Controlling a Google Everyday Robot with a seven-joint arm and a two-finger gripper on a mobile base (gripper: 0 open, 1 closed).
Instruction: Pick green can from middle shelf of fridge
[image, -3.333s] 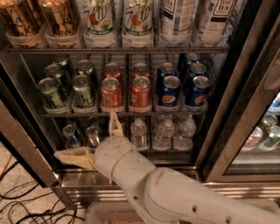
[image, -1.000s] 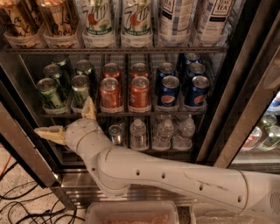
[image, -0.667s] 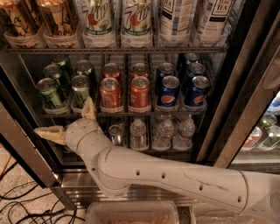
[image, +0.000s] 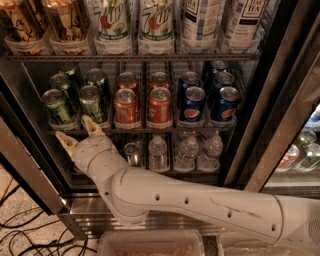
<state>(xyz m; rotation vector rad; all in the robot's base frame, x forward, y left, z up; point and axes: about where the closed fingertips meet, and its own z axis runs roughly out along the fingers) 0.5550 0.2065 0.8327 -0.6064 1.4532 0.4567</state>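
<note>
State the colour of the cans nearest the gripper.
Green cans, camera view; the gripper is just below them, jaws open.

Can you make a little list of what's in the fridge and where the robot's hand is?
gripper: open, empty, just below the middle shelf's front left edge
green can: nearest one stands front left, right above the gripper, not gripped
middle shelf: green cans left, red-orange cans middle, blue cans right
other shelves: tall bottles above, small water bottles below

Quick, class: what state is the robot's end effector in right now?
End effector: open, holding nothing, at the front edge of the middle shelf, just below a front green can.
</note>
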